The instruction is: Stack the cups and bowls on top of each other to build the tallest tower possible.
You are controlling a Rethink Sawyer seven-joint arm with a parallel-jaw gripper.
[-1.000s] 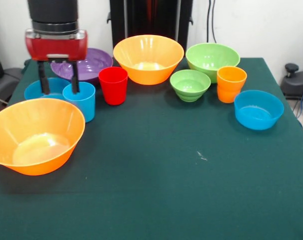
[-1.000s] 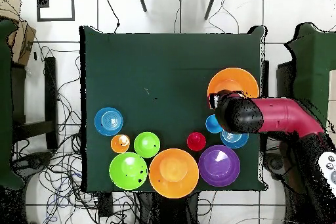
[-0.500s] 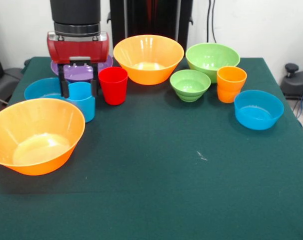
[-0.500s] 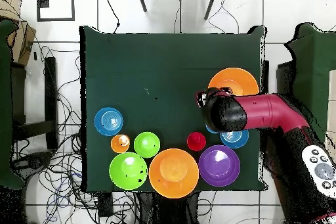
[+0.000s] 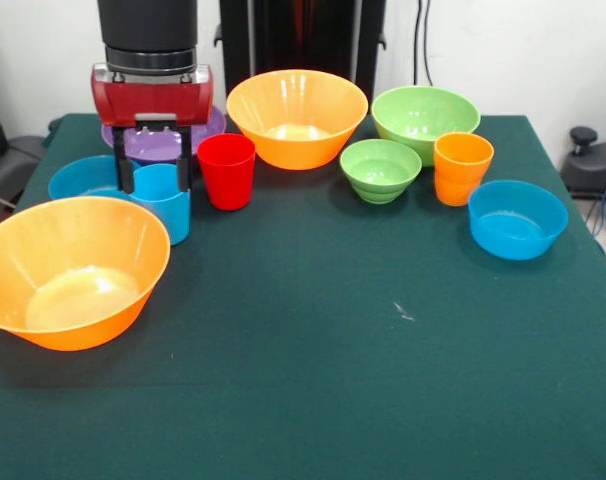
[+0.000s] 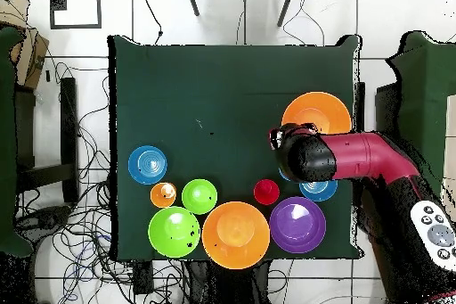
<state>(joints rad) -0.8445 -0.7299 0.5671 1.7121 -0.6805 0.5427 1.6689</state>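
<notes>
Fingers of the tool point(image 5: 154, 178) stand either side of the light blue cup point(image 5: 164, 203) in the front view, well above its rim and with no lift showing, so I judge them fully open above it, not yet gripping; the cup stands upright on the worktop point(image 5: 343, 330) just beside the near large orange bowl point(image 5: 71, 270), with a small blue bowl point(image 5: 83, 178) and the purple bowl point(image 5: 161, 143) behind and the red cup point(image 5: 226, 170) next along. Closing should be squared across the rim and gentle, since thin plastic could squirt out or tip against the orange bowl. From overhead, the arm point(image 6: 356, 158) hides the blue cup; the red cup point(image 6: 265, 192) sits just beside the tool head, so a straight vertical lift looks safest.
</notes>
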